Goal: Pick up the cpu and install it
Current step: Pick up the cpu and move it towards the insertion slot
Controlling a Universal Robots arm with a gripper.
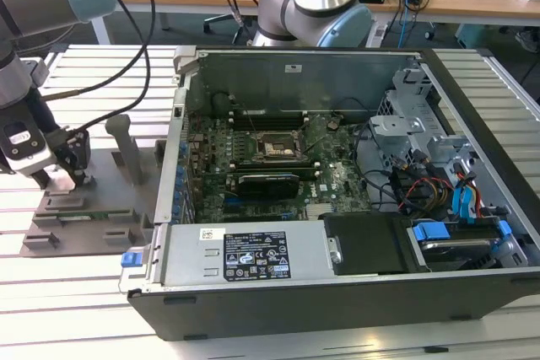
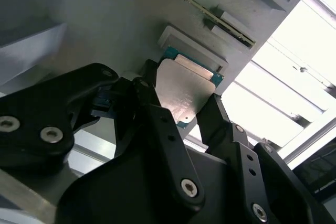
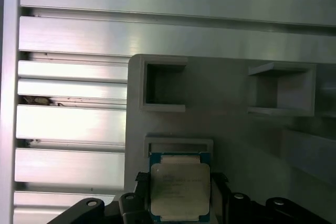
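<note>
Over the grey fixture plate at the exterior view's left, beside the open computer case, my fingers are closed on the cpu. Both wrist views show one black finger pressed to each of two opposite edges. The cpu faces the wrist cameras with its silvery top, its far edge just beside a raised grey ledge of the plate. The plate rests on a slatted aluminium surface. Inside the case, the black socket frame sits well apart from my fingers.
</note>
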